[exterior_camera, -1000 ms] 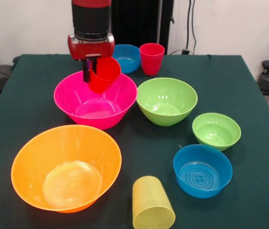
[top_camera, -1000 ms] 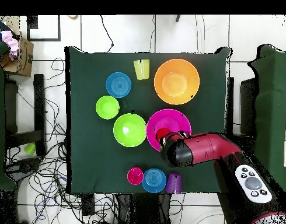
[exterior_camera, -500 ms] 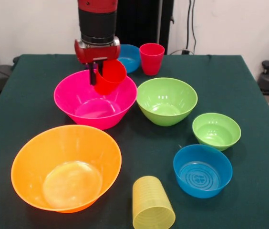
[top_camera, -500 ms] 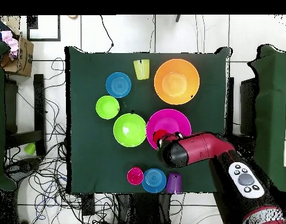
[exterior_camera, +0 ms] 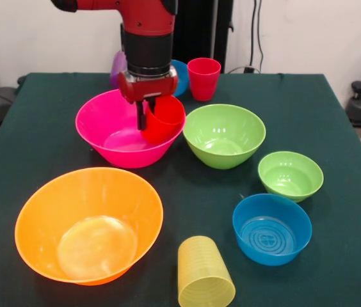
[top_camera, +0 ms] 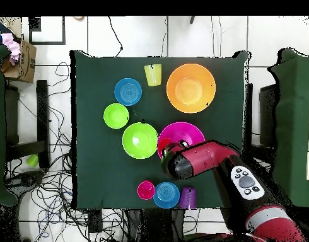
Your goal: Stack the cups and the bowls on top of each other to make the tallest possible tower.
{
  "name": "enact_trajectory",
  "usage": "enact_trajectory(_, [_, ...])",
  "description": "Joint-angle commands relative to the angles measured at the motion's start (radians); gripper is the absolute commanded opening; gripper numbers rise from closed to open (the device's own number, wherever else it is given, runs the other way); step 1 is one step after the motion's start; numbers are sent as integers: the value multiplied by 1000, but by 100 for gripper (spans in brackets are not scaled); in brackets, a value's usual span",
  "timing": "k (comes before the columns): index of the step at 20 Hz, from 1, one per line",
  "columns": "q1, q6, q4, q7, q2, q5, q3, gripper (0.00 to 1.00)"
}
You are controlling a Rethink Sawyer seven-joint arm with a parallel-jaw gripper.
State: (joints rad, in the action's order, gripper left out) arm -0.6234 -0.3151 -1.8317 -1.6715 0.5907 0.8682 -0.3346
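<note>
the red cup (exterior_camera: pixel 164 119) hangs tilted inside the hot pink bowl (exterior_camera: pixel 113 139), at the bowl's right side in the front view, its rim level with the bowl's rim. the gripper (exterior_camera: pixel 146 116) is clamped on the cup's wall, one dark finger showing on the outside of the cup. a second ago the cup was higher, over the bowl's back rim and more to the left; it has since come down and moved right, toward the medium green bowl (exterior_camera: pixel 224 135). the pink bowl itself has shifted slightly right and now sits close to that green bowl. with the arm moved over, a purple cup (exterior_camera: pixel 118 68) shows behind it at the table's far edge, next to a blue bowl (exterior_camera: pixel 180 73) and the pinkish-red cup (exterior_camera: pixel 203 78).

the rest has not moved: the orange bowl (exterior_camera: pixel 88 225) in front on the left, the yellow cup (exterior_camera: pixel 204 274) on its side beside it, the second blue bowl (exterior_camera: pixel 272 228) and the small green bowl (exterior_camera: pixel 290 175) on the right. all stand on the green table (exterior_camera: pixel 334 128).

from overhead the arm (top_camera: pixel 204 157) covers the cup and the pink bowl's (top_camera: pixel 185 131) lower edge.
</note>
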Motion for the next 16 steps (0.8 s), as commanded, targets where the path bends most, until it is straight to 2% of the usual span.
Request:
enact_trajectory(1, [17,41,66,-23,-40,76,29,0])
enact_trajectory(10, [-8,7,73,48,-32,77,22,0])
enact_trajectory(16, [-68,-66,43,162,11,69,-16,0])
